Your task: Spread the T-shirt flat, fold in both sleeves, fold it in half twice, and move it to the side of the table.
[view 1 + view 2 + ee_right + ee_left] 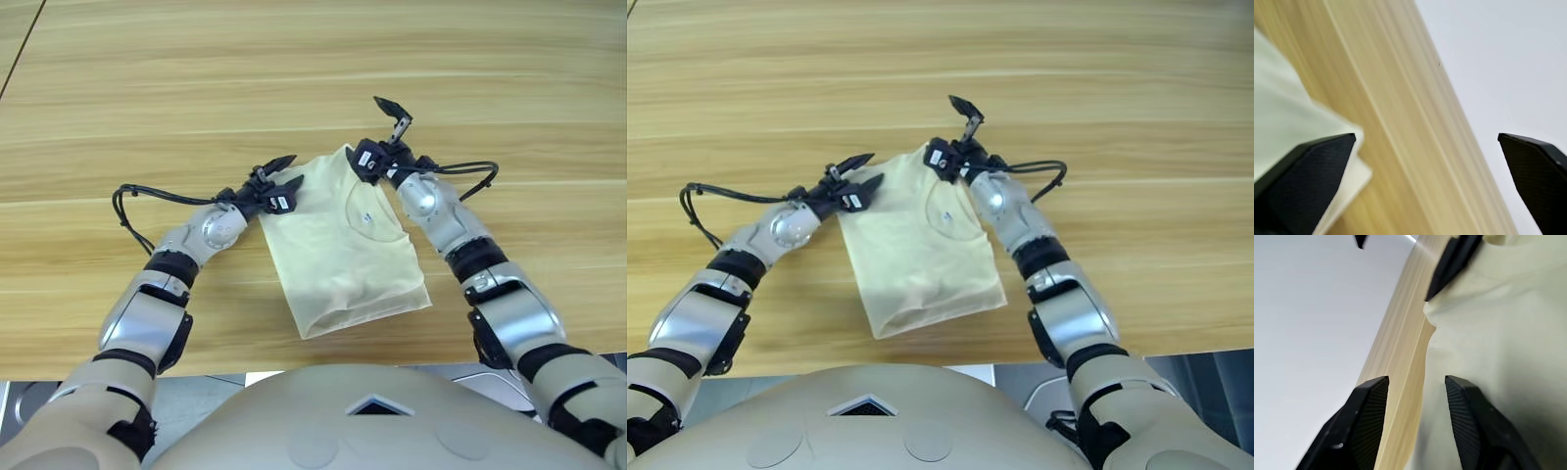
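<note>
The T-shirt (pixel 343 245) lies on the bench (pixel 147 78) between my two arms, near my edge of it. It is pale yellow and folded to a narrow oblong, set slightly askew, with the collar side facing right and the neckline showing on top. The end nearest me is a plain, straight edge.

My left fingers (pixel 1369 426) are at the far left corner of the shirt and stand apart, holding nothing. One finger hangs over the cloth just inside its side edge, the other over bare wood beside it. I cannot tell whether either tip touches down.

My right fingers (pixel 1308 181) are at the far right corner, by the collar, and are spread wide. One is low over the corner of the cloth and the other is raised up and away from it, well clear of the shirt. They grip nothing either. The two sets of fingers sit at opposite corners of the far end.
</note>
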Action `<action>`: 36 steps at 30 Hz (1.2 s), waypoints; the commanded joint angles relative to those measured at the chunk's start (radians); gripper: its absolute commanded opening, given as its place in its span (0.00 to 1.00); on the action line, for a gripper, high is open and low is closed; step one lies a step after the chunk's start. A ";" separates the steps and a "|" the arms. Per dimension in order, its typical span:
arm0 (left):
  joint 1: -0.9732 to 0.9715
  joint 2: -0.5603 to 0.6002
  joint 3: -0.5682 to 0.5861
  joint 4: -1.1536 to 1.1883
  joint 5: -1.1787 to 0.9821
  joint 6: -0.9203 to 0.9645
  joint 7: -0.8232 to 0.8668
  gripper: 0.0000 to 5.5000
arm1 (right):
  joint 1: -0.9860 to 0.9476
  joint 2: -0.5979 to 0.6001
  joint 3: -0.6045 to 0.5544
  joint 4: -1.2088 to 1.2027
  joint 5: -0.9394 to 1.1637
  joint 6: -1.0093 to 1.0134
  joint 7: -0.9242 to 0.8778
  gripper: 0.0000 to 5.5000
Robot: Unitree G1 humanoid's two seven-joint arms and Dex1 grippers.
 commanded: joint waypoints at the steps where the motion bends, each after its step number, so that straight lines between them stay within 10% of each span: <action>1: 0.051 0.005 -0.057 0.064 0.049 0.045 -0.004 0.39 | -0.073 0.000 0.010 0.177 -0.023 -0.004 -0.066 0.98; 12: 0.027 0.003 -0.099 0.103 0.048 0.067 0.053 0.39 | -0.082 -0.047 -0.043 0.233 0.048 -0.061 -0.080 0.98; 25: -0.075 0.099 0.015 0.135 -0.070 -0.019 0.096 0.39 | 0.244 -0.232 -0.166 -0.462 0.370 -0.232 0.371 0.98; 36: -0.149 0.182 0.034 0.196 -0.069 -0.092 0.051 0.39 | 0.384 -0.306 -0.137 -0.603 0.385 -0.298 0.555 0.98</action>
